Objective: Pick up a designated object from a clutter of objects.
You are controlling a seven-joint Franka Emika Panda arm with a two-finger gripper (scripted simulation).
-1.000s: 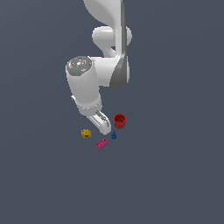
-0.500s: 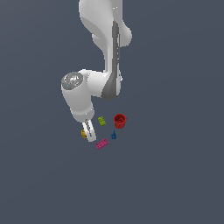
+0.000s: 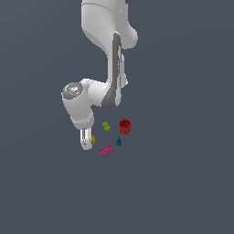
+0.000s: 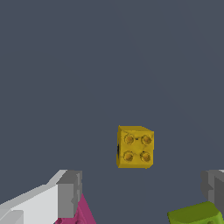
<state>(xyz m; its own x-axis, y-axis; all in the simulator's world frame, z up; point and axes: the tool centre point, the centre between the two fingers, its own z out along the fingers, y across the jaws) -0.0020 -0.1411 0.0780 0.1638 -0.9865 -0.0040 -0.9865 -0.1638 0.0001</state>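
Note:
The yellow block (image 4: 134,147) lies on the grey floor, its studded face toward the wrist camera. In the exterior view only a sliver of the yellow block (image 3: 93,140) shows beside my fingers (image 3: 85,138), which hide the rest. My gripper (image 4: 142,192) is open and empty, with the block between and beyond its two grey fingertips (image 4: 70,192). The lime-green brick (image 3: 106,126), the red cup (image 3: 125,126), the small blue piece (image 3: 119,141) and the pink flat brick (image 3: 106,150) lie to the exterior view's right of the gripper.
The pink brick (image 4: 81,213) and the lime-green brick (image 4: 194,213) show at the wrist view's edge near my fingertips. The grey floor (image 3: 183,183) stretches all around the small cluster.
My arm has swung toward the exterior view's left and lowered, from near the red cup and blue piece to over the yellow block. The toys have not moved.

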